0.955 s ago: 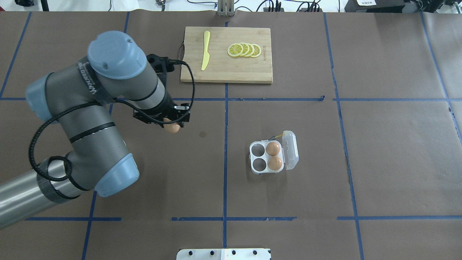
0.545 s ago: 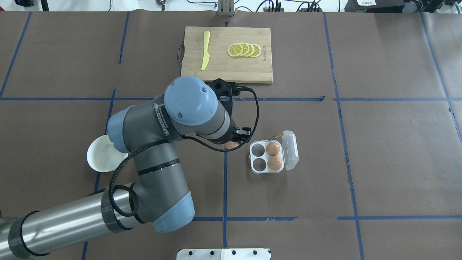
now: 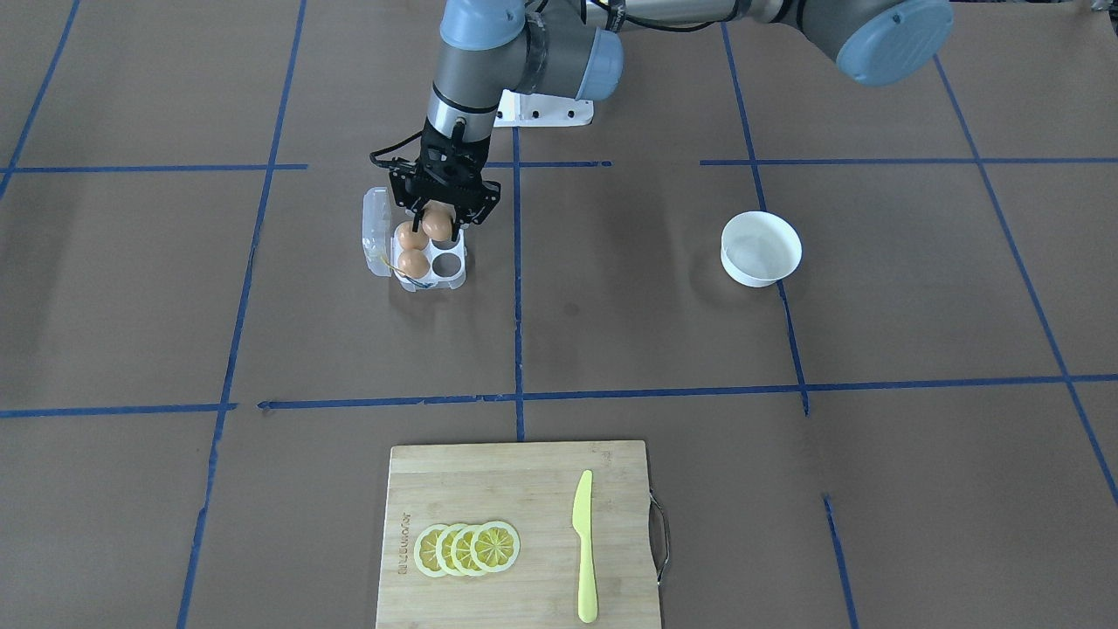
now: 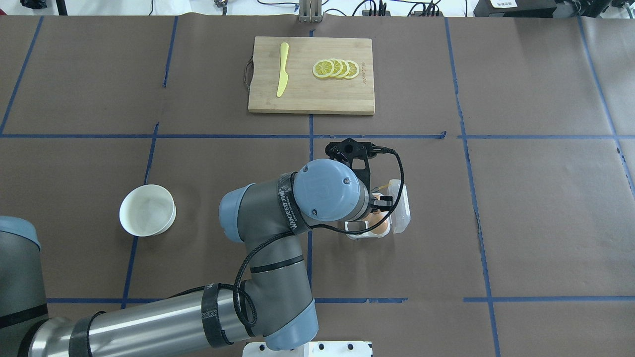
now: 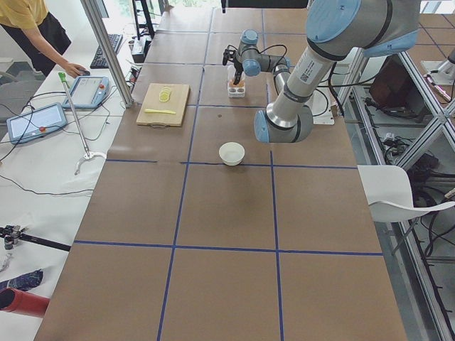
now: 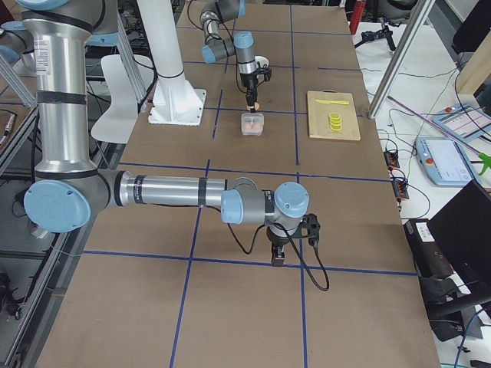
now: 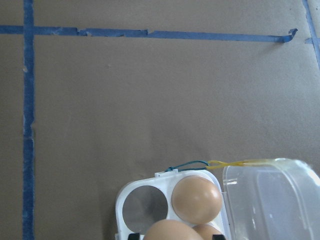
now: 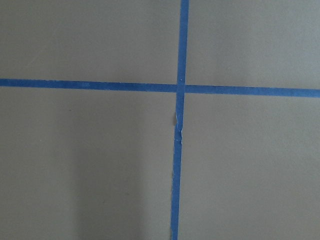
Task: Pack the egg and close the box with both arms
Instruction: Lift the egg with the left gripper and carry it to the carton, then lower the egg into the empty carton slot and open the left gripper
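A smooth orange-brown egg [image 3: 437,228] is clamped in the left gripper [image 3: 439,220] over the clear four-cup box [image 3: 456,276] on the bench [image 3: 629,306]. Its lid [image 3: 376,229] is laid open, and two cups are filled. Whether the right gripper [image 6: 278,258] is apart or together cannot be told.

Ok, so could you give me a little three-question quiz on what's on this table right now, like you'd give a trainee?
1. True or false: the clear lid of the egg carton is shut.
2. How many of the carton's four cups are filled? A one, B two, C four.
3. Fill in: the left gripper is shut on an ____.
Key: 1 false, the lid lies open beside the cups. 2 B, two packed eggs sit on the lid side. 3 egg, held just above the carton.
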